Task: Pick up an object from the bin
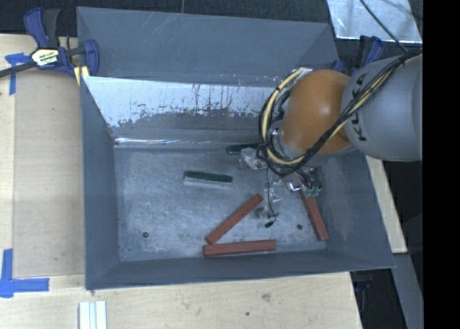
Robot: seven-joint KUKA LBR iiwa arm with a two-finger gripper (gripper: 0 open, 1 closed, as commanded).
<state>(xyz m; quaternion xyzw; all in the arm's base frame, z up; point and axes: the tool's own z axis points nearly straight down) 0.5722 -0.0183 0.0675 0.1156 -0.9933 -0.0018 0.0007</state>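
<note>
the gripper (271, 209) is hanging over the upper end of the slanted red-brown stick (231, 221), judged a free spot for grasping; whether it is spread or closed cannot be told.

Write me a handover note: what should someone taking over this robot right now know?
Gripper: low in the right half of the bin, over the upper end of the slanted red-brown stick.
Things: flat red-brown stick along the near wall; third red-brown stick just right of the gripper; dark green bar mid-floor, left of it.
Done: the arm is down at a stick; all four things lie on the floor.
Left: grip one and lift it out.
</note>
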